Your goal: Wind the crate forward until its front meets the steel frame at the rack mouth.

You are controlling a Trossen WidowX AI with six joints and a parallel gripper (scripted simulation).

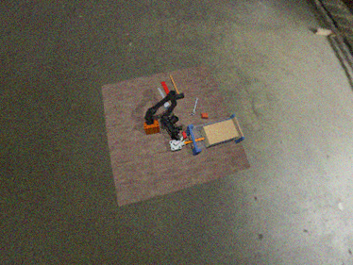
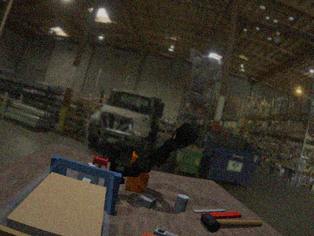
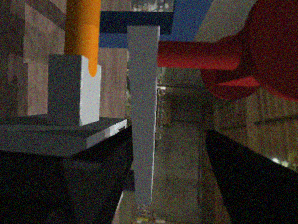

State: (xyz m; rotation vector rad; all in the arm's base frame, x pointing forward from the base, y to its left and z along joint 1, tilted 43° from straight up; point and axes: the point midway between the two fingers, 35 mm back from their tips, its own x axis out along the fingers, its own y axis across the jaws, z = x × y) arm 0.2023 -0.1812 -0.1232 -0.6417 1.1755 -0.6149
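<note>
The tan crate point(image 1: 222, 131) point(image 2: 60, 203) sits flat in the clear-panelled cubby, its front a short gap behind the blue frame point(image 1: 194, 143) point(image 2: 115, 193). An orange strap point(image 1: 199, 140) point(image 3: 82, 25) runs from it to the winch point(image 1: 175, 145) point(image 3: 65, 90). The winch handle has a grey arm point(image 3: 143, 115) and a red knob point(image 1: 184, 135) point(image 2: 100, 161) point(image 3: 277, 45). It stands beside the strap at the winch. My gripper point(image 3: 171, 132) is open, its black fingers on either side of the grey arm, with a visible gap on the right. The key and winch hole are hidden.
A wrench point(image 1: 194, 107) point(image 2: 164, 232) and an orange block point(image 1: 204, 116) lie beside the rack. A grey cylinder point(image 2: 182, 202), grey block point(image 2: 146, 200), red bar point(image 1: 165, 87) point(image 2: 225, 214) and black-headed mallet point(image 2: 211, 222) lie on the arm's other side.
</note>
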